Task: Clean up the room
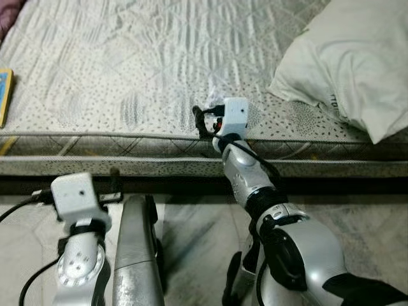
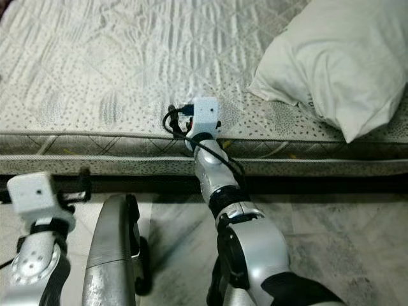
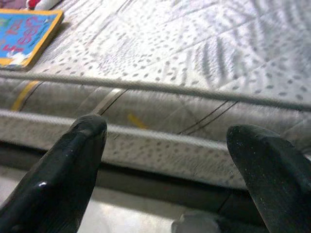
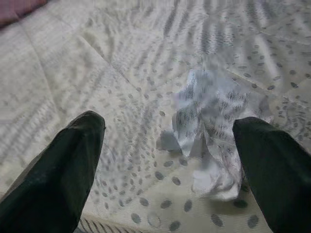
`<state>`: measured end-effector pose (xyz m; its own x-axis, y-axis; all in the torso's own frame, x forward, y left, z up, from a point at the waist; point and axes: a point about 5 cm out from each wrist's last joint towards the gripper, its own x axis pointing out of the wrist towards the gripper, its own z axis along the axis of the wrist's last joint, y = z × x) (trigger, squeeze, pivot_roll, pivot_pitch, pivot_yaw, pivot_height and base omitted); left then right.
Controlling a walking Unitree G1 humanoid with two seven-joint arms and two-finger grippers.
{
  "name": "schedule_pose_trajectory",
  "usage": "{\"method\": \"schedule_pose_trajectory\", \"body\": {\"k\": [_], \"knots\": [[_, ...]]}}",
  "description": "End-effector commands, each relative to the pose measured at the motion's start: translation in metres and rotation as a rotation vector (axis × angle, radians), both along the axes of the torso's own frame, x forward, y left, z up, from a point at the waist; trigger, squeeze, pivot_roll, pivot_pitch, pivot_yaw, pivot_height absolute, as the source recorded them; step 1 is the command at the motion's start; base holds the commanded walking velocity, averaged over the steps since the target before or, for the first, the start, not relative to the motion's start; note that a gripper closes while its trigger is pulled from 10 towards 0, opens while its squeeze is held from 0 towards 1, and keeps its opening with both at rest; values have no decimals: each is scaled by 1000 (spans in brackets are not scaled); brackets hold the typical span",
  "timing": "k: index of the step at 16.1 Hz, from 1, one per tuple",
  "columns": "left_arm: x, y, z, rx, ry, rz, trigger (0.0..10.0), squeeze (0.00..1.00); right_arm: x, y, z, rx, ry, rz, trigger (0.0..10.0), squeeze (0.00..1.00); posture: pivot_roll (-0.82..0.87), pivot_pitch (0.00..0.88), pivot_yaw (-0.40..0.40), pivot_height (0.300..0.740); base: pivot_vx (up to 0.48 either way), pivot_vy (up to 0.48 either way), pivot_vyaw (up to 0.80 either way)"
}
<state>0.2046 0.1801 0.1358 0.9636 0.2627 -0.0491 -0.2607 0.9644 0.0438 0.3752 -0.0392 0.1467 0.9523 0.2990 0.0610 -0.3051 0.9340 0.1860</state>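
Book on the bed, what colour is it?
The book is bright blue with a yellow edge and red letters. The left wrist view shows it best.

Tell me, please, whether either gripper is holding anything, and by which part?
Nothing is held: the right gripper is open around the crumpled paper; the left gripper is open.
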Motion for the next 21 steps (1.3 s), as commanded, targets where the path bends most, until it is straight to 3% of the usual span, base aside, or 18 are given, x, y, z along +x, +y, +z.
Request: {"method": "schedule_pose_trajectory", "body": {"k": [1, 6, 11, 21], "knots": [[3, 0, -8, -13, 19, -7, 10000, 0, -10, 1, -13, 61, 22, 49, 10000, 0, 75, 188, -40, 528, 0, 0, 0], [26, -7, -12, -26, -16, -54, 10000, 0, -41, -19, -28, 56, -20, 145, 10000, 0, -1, 128, -15, 500, 0, 0, 0], [47, -9, -5, -22, -87, -110, 10000, 0, -51, -30, -28, 38, -4, 175, 10000, 0, -13, 80, -10, 491, 0, 0, 0], [49, -9, -8, -24, -102, -114, 10000, 0, -52, -29, -23, 36, -13, 221, 10000, 0, -10, 76, -19, 491, 280, 0, 111]]}}
